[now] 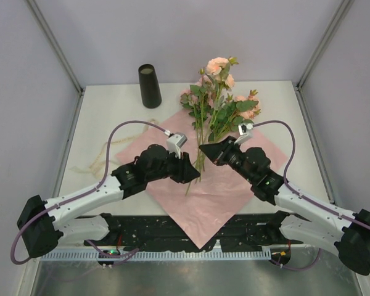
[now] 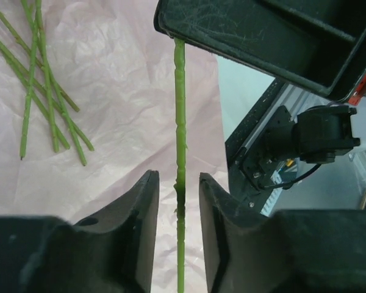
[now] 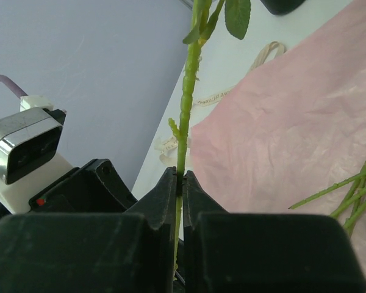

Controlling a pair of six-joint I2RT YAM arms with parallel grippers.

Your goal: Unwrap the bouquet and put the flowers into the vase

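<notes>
The flowers (image 1: 217,92), peach-pink roses with green leaves, lie with their stems on the far corner of the flattened pink wrapping sheet (image 1: 203,191). My right gripper (image 1: 202,148) (image 3: 180,177) is shut on one thin green stem (image 3: 188,91). The same stem (image 2: 180,110) runs between the fingers of my left gripper (image 1: 195,172) (image 2: 179,183), which stand slightly apart and do not touch it. The two grippers are close together over the sheet. The black vase (image 1: 149,86) stands upright at the back left, apart from both arms.
The cream ribbon (image 1: 92,161) (image 3: 256,58) lies loose on the white table left of the sheet. Several loose stems (image 2: 46,104) (image 3: 354,192) rest on the pink paper. Grey walls close in the table on three sides.
</notes>
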